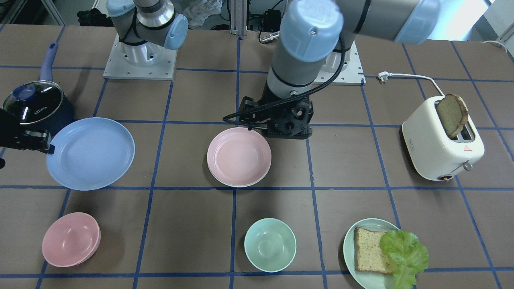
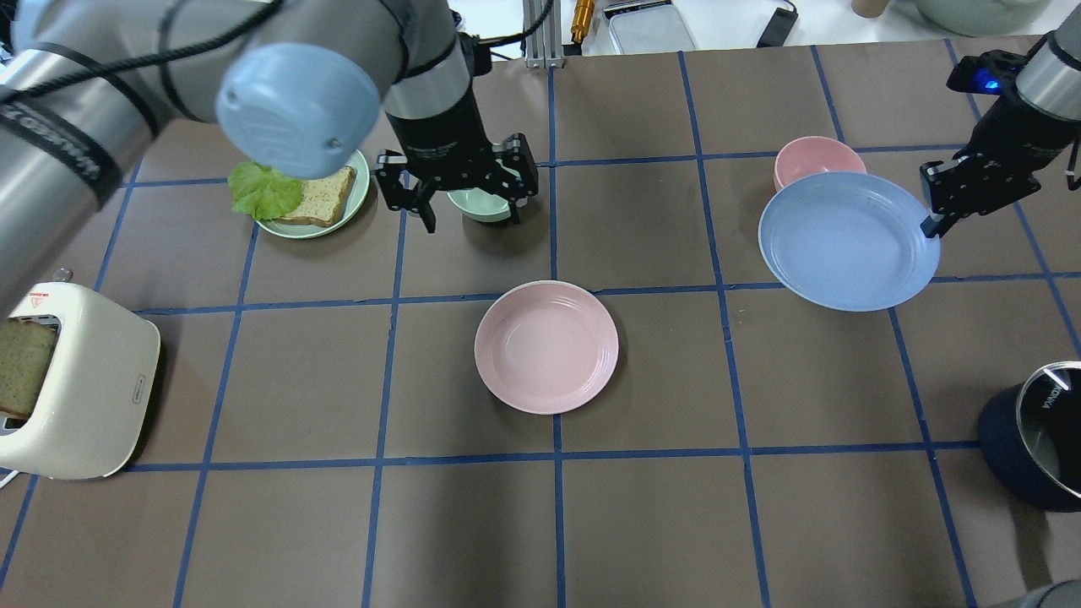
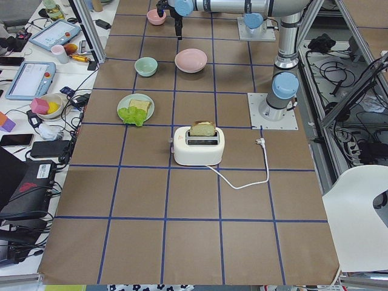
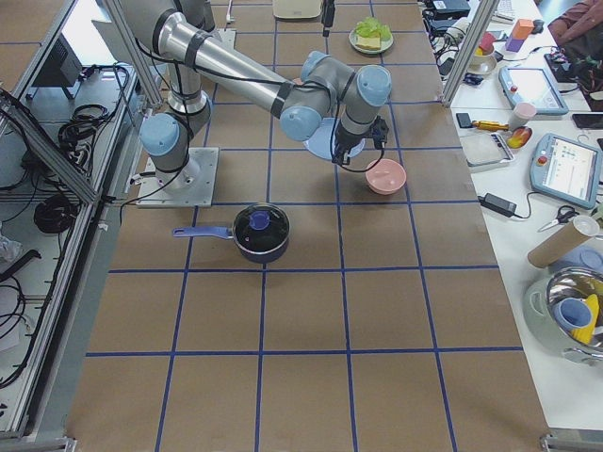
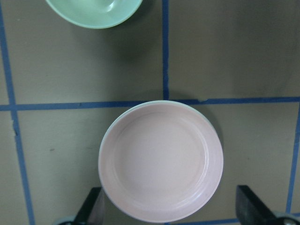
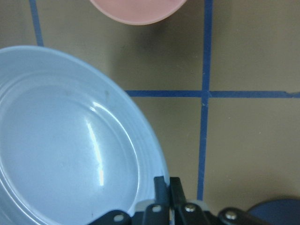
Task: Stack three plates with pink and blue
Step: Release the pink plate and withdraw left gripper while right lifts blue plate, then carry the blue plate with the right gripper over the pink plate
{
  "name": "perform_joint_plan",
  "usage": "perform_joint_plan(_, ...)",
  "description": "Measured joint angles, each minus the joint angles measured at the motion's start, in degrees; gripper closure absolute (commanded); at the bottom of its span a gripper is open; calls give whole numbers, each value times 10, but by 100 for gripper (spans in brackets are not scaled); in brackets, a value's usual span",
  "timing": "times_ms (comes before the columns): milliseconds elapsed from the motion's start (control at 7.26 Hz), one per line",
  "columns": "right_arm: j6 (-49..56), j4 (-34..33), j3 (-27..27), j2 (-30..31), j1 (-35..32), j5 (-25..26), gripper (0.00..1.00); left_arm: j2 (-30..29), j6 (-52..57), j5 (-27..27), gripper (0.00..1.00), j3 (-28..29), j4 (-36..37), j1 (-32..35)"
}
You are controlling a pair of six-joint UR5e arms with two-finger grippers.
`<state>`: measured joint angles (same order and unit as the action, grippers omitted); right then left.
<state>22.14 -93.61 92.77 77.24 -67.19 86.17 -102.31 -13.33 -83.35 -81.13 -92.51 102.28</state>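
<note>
From across the table, the blue plate (image 1: 90, 153) hangs by its rim from the right gripper (image 1: 49, 148), itself half cut off at the picture's edge. The pink plate (image 1: 239, 156) sits mid-table with a thin pale edge beneath it, which I take for the white plate (image 1: 237, 186); almost all of that one is covered. From overhead, the blue plate overlaps the pink bowl (image 2: 817, 159) and looks lifted clear of the table. The left gripper (image 2: 470, 218) hovers high above the pink plate, its fingers spread wide and empty. The two side views show the arms too small to add anything, and in the one from the robot's right the arm hides much of the blue plate. The left wrist camera looks straight down on the pink plate, a fingertip far out to either side. The right wrist camera shows two fingers (image 6: 161, 186) pinched tight on the blue rim. These plates look stiff, light and smooth, so the raised rim seems the only hold. Gripped at one edge, the plate could well sag or slip.
</note>
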Motion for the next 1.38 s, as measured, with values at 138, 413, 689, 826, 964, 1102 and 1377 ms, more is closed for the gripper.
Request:
perform_joint_plan(138, -43, -2, 2, 3, -32, -5, 100, 24, 16, 0, 0, 15, -49, -24)
perform_joint_plan(413, -115, -6, 2, 7, -88, -12, 100, 64, 66, -3, 0, 16, -84, -55)
perform_joint_plan(689, -160, -7, 3, 7, -128, -13, 100, 89, 110, -4, 0, -8, -64, -91)
perform_joint_plan(826, -180, -7, 3, 7, -150, -14, 100, 96, 118, -5, 0, -22, -38, -101)
perform_joint_plan(964, -204, -7, 4, 9, -175, -16, 100, 98, 121, -6, 0, -32, -17, -106)
perform_joint_plan(1102, -221, -7, 8, 14, -201, -17, 100, 100, 123, -9, 0, -36, -8, -108)
perform_joint_plan(1377, -232, -38, 42, 25, -233, -19, 100, 101, 125, -44, 0, -37, -3, -109)
